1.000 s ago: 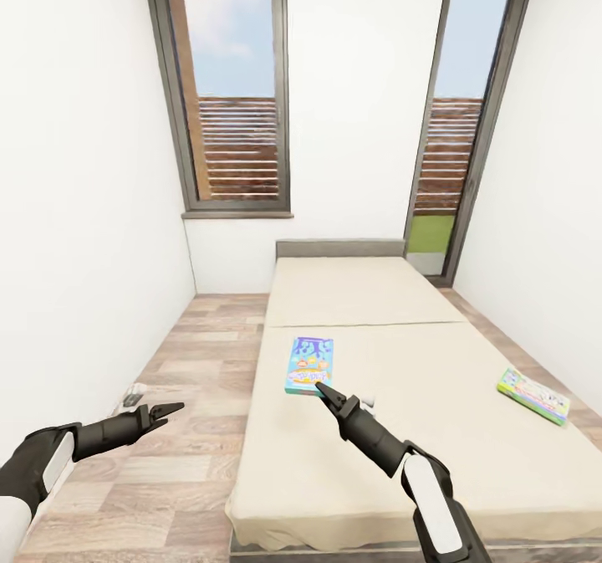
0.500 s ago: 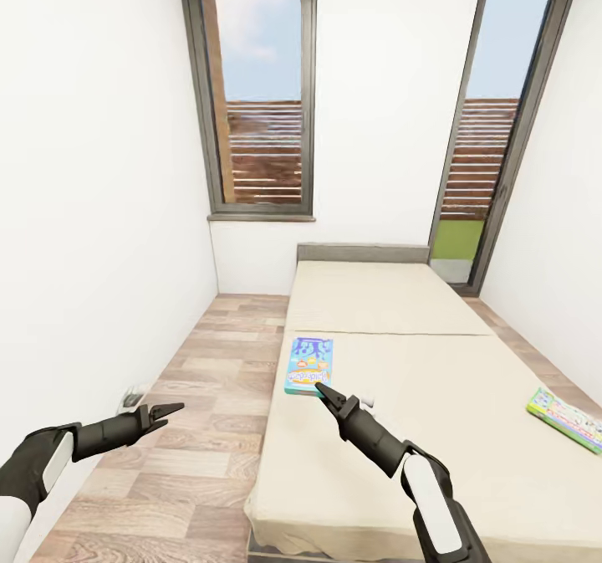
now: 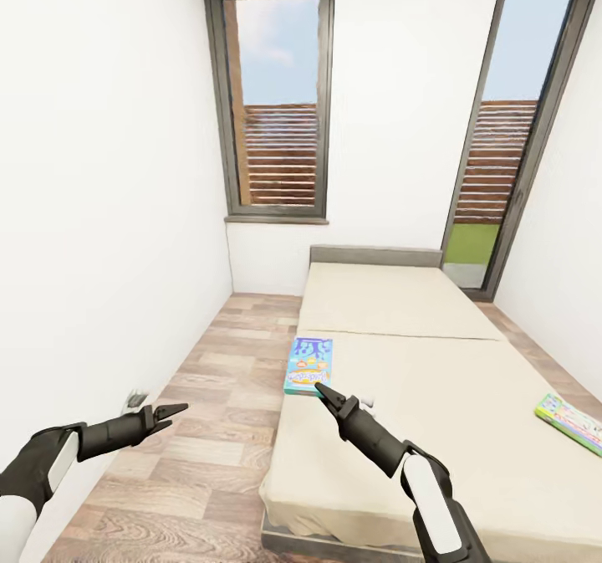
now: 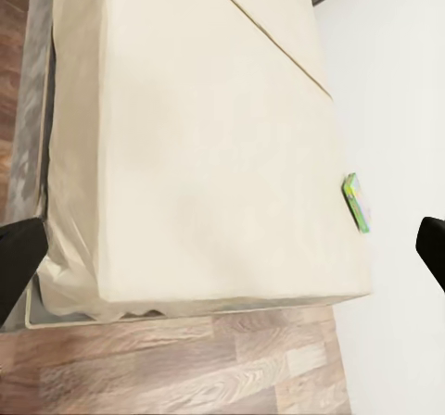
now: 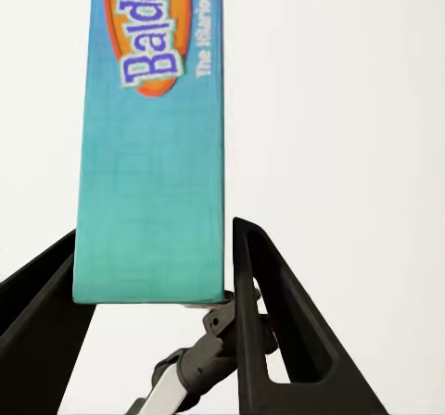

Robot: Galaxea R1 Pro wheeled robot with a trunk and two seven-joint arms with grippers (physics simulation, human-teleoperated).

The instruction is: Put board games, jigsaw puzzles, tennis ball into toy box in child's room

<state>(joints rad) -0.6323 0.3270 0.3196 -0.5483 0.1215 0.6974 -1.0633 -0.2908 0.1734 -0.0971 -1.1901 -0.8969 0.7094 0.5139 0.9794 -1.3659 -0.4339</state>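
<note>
My right gripper (image 3: 323,392) is shut on the near end of a blue-purple board game (image 3: 308,365), holding it level over the left edge of the bed (image 3: 401,396). In the right wrist view the game's teal cover (image 5: 153,156) sits between the two dark fingers (image 5: 269,332). A green-edged board game (image 3: 572,422) lies on the mattress at the far right, also seen as a green-edged board game (image 4: 357,202) in the left wrist view. My left gripper (image 3: 170,412) hangs open over the floor, left of the bed. The table, toy box, jigsaw puzzles and tennis ball are out of view.
A white wall (image 3: 100,212) runs close along my left. A strip of wood floor (image 3: 217,396) lies between it and the bed. A tall window (image 3: 280,103) and a glass door (image 3: 502,128) stand in the far wall. A small grey fitting (image 3: 134,398) sits at the wall's base.
The whole view has shifted, so the bed and the green-edged game sit further right. The blue-purple game stayed with my right gripper and now hangs over the bed's left edge.
</note>
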